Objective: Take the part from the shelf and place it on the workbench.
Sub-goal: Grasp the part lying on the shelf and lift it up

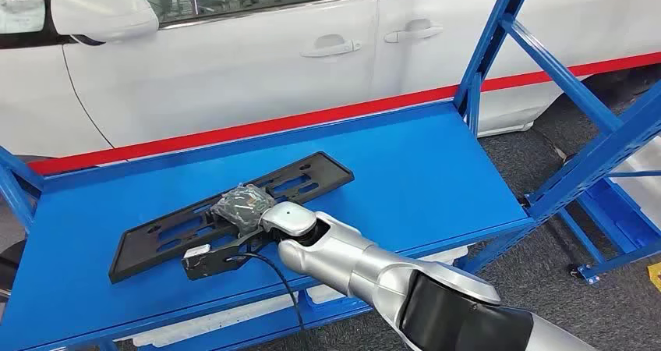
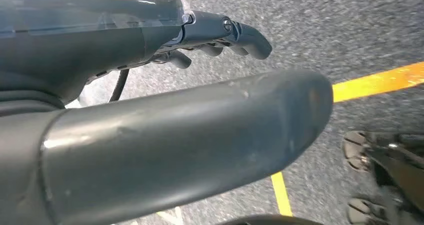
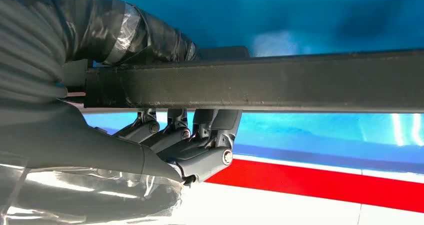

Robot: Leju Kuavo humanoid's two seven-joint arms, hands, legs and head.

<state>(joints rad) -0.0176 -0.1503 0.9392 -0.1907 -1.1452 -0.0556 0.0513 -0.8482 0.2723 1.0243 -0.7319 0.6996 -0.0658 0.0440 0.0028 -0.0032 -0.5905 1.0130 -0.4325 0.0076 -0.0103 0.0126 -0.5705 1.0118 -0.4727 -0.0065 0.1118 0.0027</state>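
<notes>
The part (image 1: 312, 171) is a long flat black frame with slots, held aslant above the blue shelf (image 1: 436, 171). My right hand (image 1: 243, 207), wrapped in grey tape, grips the part near its middle. In the right wrist view the part's edge (image 3: 280, 85) runs as a dark bar between the taped thumb on one side and the dark fingers (image 3: 200, 140) curled on the other. My left hand (image 2: 190, 135) hangs over the grey floor holding nothing, its fingers (image 2: 245, 35) loosely stretched out.
A white car (image 1: 234, 62) with a red stripe stands right behind the shelf. Blue uprights and a slanted brace (image 1: 546, 54) frame the shelf's right end. A yellow line (image 2: 380, 80) crosses the floor below my left hand.
</notes>
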